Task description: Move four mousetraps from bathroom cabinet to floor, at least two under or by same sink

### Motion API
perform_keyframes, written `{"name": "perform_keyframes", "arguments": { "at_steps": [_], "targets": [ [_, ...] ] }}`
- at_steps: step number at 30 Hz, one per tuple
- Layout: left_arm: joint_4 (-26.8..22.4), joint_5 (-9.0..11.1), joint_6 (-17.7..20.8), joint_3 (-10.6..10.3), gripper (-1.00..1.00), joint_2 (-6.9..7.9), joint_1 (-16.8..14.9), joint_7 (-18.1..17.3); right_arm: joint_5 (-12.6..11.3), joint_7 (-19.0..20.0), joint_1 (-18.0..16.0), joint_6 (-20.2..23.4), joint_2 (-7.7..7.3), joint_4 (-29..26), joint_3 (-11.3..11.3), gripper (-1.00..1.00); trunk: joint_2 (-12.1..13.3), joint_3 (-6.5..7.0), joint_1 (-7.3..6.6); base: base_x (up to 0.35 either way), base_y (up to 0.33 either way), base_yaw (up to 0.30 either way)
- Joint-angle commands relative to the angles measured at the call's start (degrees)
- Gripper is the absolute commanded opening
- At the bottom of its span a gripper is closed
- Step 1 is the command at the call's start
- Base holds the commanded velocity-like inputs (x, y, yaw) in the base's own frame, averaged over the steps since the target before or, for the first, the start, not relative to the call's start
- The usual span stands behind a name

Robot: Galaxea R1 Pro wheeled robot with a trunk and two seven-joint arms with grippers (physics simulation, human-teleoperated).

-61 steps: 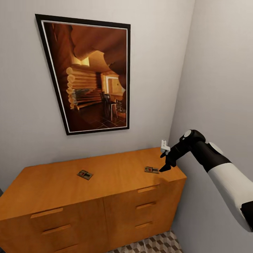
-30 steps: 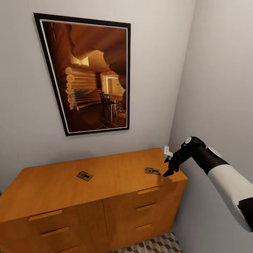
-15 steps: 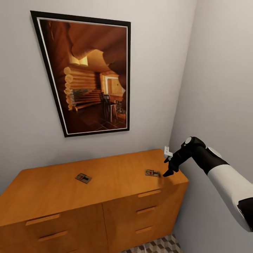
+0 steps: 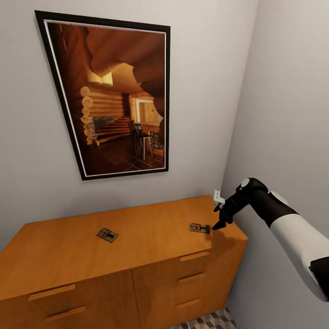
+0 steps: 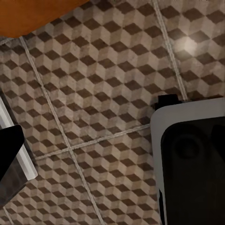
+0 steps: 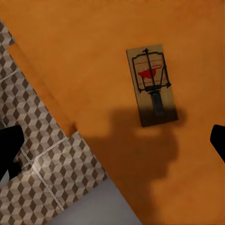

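Two mousetraps lie on the flat top of the orange-brown cabinet (image 4: 151, 228): one left of the middle (image 4: 107, 235), one near the right end (image 4: 199, 227). My right gripper (image 4: 216, 224) points down just right of the right-hand trap, close above the cabinet top. In the right wrist view that mousetrap (image 6: 152, 84) lies flat with its wire and red tab up, and my right gripper (image 6: 114, 146) is open with nothing between its fingers; its shadow touches the trap's end. The left gripper's dark fingertip (image 5: 9, 157) hangs over the bathroom floor (image 5: 103, 93).
A large framed picture (image 4: 114, 96) hangs on the wall behind the cabinet. A grey side wall (image 4: 292, 114) stands close to the cabinet's right end. My own white and black base (image 5: 192, 159) sits on the cube-patterned tiles, which also show at the cabinet's foot (image 4: 205, 320).
The whole view has drifted, so the camera has moved. The right gripper dropped slightly at first, then stayed beside the right-hand mousetrap. Both traps lie where they were.
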Motion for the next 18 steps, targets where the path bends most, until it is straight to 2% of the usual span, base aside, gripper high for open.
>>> {"name": "perform_keyframes", "arguments": {
  "at_steps": [1, 10, 18],
  "targets": [
    [0.24, 0.59, -0.42, -0.49, 1.00, -0.04, -0.10, 0.01, 0.05, 0.18, -0.06, 0.60, -0.06, -0.10, 0.18, 1.00, -0.07, -0.09, 0.01, 0.004, 0.000, 0.000],
    [0.24, 0.59, -0.42, -0.49, 1.00, -0.04, -0.09, 0.01, 0.05, 0.14, -0.02, 0.59, -0.34, -0.10, 0.17, 1.00, -0.07, -0.09, 0.01, 0.010, 0.000, 0.000],
    [0.23, 0.59, -0.42, -0.49, 1.00, -0.04, -0.09, 0.01, 0.05, 0.14, -0.01, 0.59, -0.41, -0.10, 0.17, 1.00, -0.07, -0.09, 0.01, 0.146, 0.000, 0.000]
  ]
}}
